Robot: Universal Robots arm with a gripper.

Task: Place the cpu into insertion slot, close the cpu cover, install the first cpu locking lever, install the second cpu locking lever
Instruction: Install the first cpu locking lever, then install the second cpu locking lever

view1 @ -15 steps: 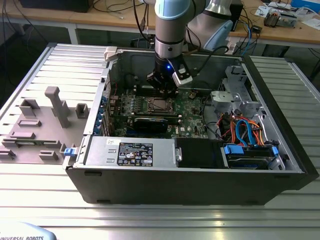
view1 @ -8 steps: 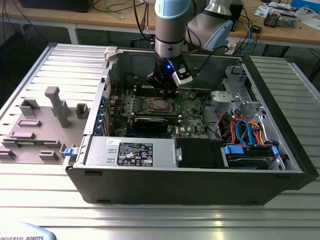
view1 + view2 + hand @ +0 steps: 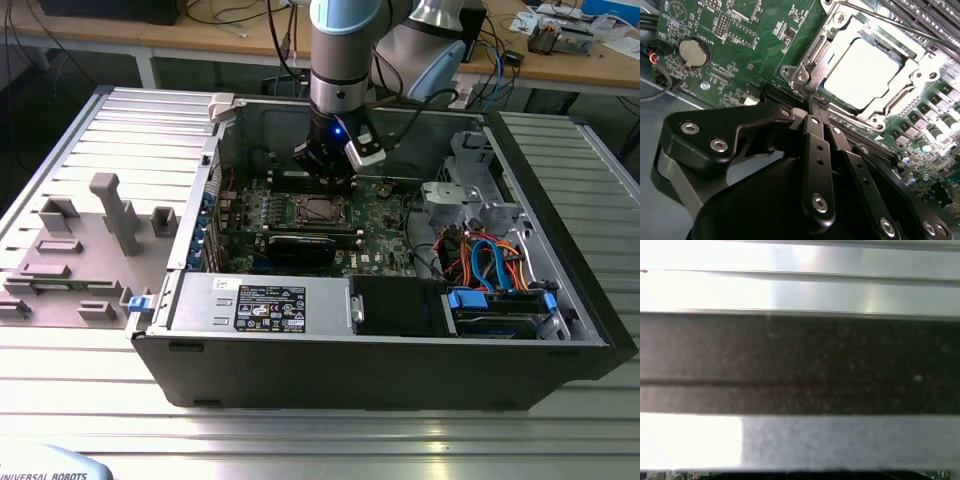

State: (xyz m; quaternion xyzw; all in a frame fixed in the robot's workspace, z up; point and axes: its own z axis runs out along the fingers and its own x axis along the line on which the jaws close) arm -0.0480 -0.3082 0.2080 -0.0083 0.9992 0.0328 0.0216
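The cpu (image 3: 865,72), a flat square chip with a dull silver top, lies in the insertion slot (image 3: 796,75) on the green board. The cpu cover (image 3: 815,50), a thin silver frame, lies flat around the chip. A thin metal lever rod (image 3: 900,27) runs along the far side of the socket. My gripper (image 3: 816,102) is shut, and its black fingertips (image 3: 812,125) meet at the socket's near corner with nothing visibly between them. In the exterior view the gripper (image 3: 333,182) hangs just above the insertion slot (image 3: 320,208) inside the open computer case.
Long black slots (image 3: 930,15) flank the socket, and a coin battery (image 3: 692,52) sits on the board. The case (image 3: 560,250) walls surround the board. A power supply (image 3: 260,300) and a cabled drive cage (image 3: 490,265) stand near the front. A grey fixture plate (image 3: 90,240) lies outside.
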